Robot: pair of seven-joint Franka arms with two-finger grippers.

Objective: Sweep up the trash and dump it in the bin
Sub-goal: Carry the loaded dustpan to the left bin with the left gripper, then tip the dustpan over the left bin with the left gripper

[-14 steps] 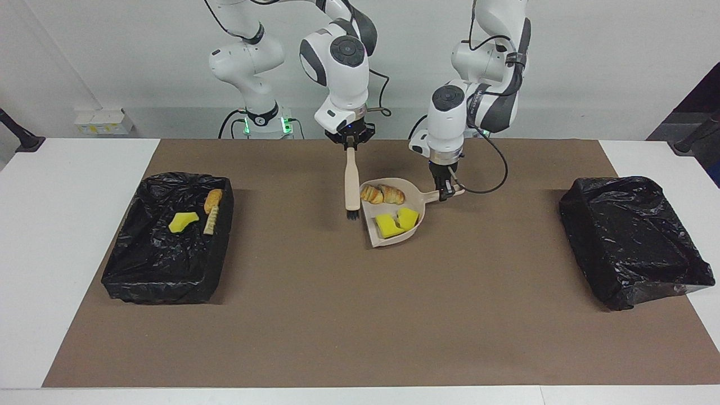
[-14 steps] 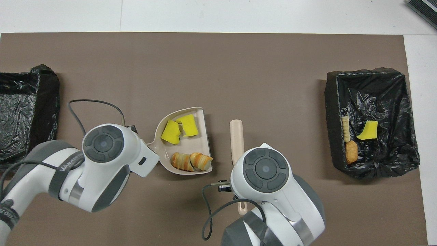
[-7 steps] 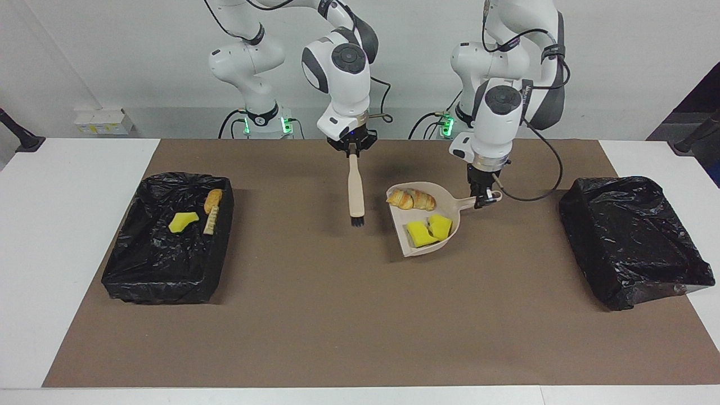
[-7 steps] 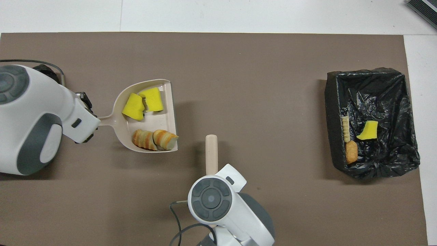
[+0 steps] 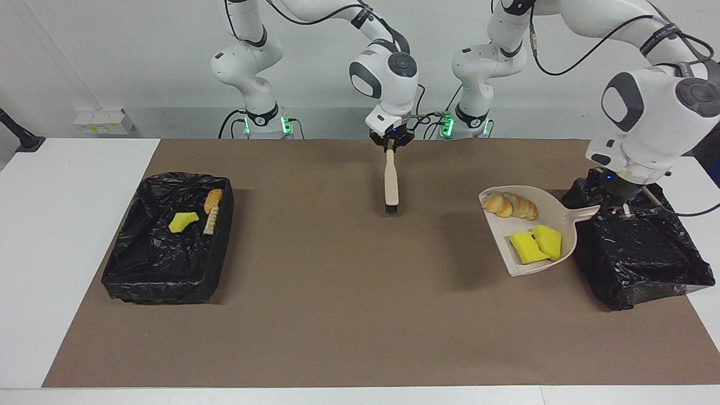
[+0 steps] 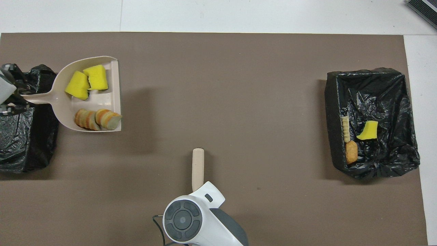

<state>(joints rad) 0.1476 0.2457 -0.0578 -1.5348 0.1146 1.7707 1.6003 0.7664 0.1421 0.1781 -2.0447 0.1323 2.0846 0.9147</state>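
My left gripper [image 5: 616, 212] [image 6: 15, 101] is shut on the handle of the beige dustpan [image 5: 554, 211] [image 6: 109, 99]. It holds the pan raised and about level, over the mat beside the black-lined bin [image 5: 635, 253] [image 6: 20, 136] at the left arm's end. In the pan lies trash: two yellow sponge pieces [image 5: 534, 244] [image 6: 85, 82] and two golden-brown bread chunks [image 5: 511, 206] [image 6: 97, 119]. My right gripper [image 5: 389, 145] is shut on the beige brush [image 5: 391, 180] [image 6: 198, 167], which hangs bristles down over the mat's middle.
A second black-lined bin [image 5: 146, 264] [image 6: 375, 89] stands at the right arm's end. It holds a yellow sponge scrap [image 5: 183, 221] [image 6: 368, 130], a bread chunk [image 5: 212, 199] [image 6: 351, 152] and a pale strip [image 5: 209, 224]. A brown mat [image 5: 337, 315] covers the table.
The left arm has lifted the loaded dustpan and carried it from the mat's middle to the bin at its own end. The right arm drew the brush back toward the robots.
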